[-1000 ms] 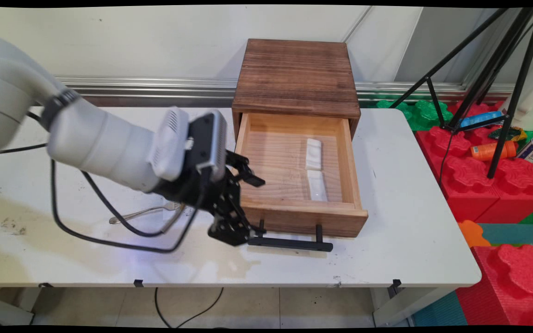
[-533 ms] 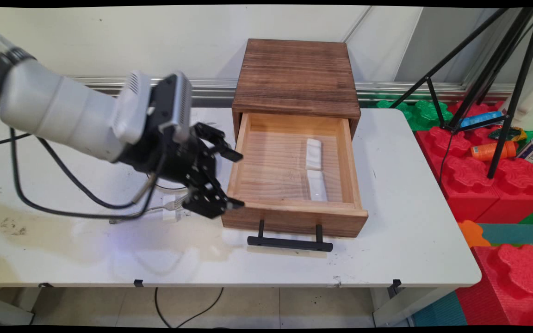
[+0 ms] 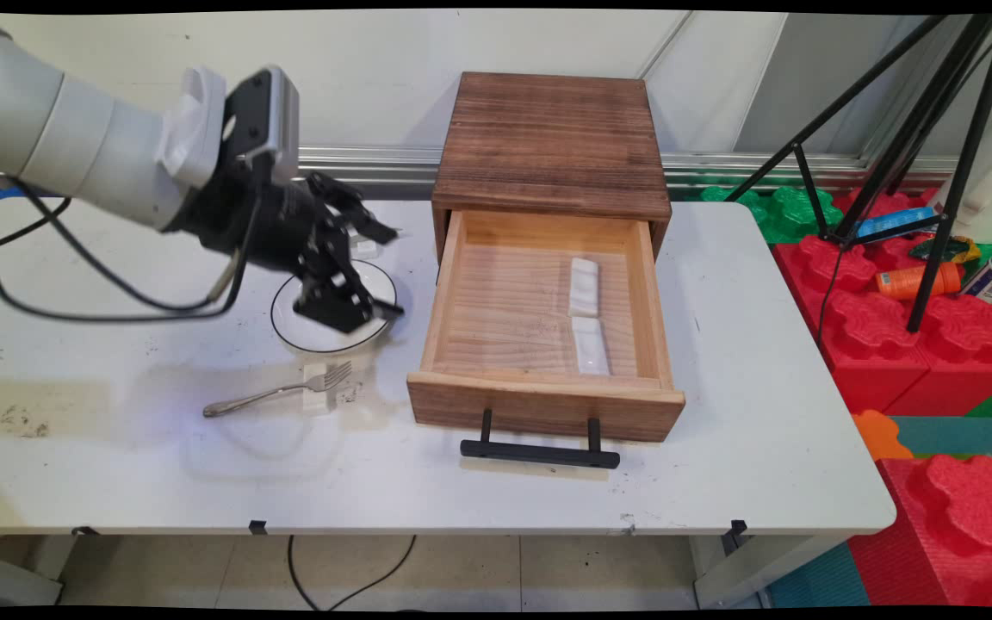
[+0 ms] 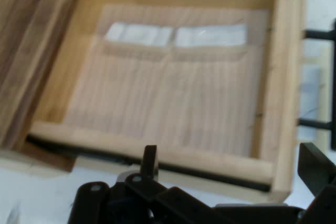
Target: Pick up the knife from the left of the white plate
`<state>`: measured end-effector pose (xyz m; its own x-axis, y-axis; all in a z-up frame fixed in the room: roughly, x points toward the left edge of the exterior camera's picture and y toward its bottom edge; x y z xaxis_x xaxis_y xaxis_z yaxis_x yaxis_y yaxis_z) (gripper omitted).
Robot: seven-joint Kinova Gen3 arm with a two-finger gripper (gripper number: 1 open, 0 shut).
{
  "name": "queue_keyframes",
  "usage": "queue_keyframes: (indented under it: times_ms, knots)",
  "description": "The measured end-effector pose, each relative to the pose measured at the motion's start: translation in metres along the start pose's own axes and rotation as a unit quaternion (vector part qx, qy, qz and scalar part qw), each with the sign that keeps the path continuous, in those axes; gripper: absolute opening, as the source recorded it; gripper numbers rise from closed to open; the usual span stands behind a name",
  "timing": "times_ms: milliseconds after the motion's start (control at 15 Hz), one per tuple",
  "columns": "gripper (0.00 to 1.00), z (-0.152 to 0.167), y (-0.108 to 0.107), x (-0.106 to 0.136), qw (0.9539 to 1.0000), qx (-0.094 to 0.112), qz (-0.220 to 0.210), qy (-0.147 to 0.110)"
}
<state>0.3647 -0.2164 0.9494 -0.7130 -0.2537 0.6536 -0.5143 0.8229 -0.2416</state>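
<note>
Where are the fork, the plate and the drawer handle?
fork (image 3: 276,393): main view, mid-handle.
plate (image 3: 289,337): main view, near rim.
drawer handle (image 3: 539,453): main view, middle of the black bar.

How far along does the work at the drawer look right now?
Done: the drawer stands pulled open, with two white rests inside. In hand: nothing; the gripper hangs open and empty above the plate. Untouched: the fork lies on the table, near the plate.

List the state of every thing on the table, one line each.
Drawer: pulled open.
Two white rests: lying end to end inside the drawer.
Gripper: open, holding nothing, above the plate.
Plate: flat on the table, left of the drawer.
Fork: lying with its tines on a small white rest.
</note>
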Motion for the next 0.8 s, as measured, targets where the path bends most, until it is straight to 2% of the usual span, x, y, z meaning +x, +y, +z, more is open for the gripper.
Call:
queue_keyframes:
  times_ms: [400, 800]
  knots:
    - [1.0, 0.001, -0.062, -0.022, 0.998, 0.042, -0.024, -0.04]
    - [1.0, 0.02, -0.13, -0.049, 0.9918, 0.082, -0.035, -0.091]
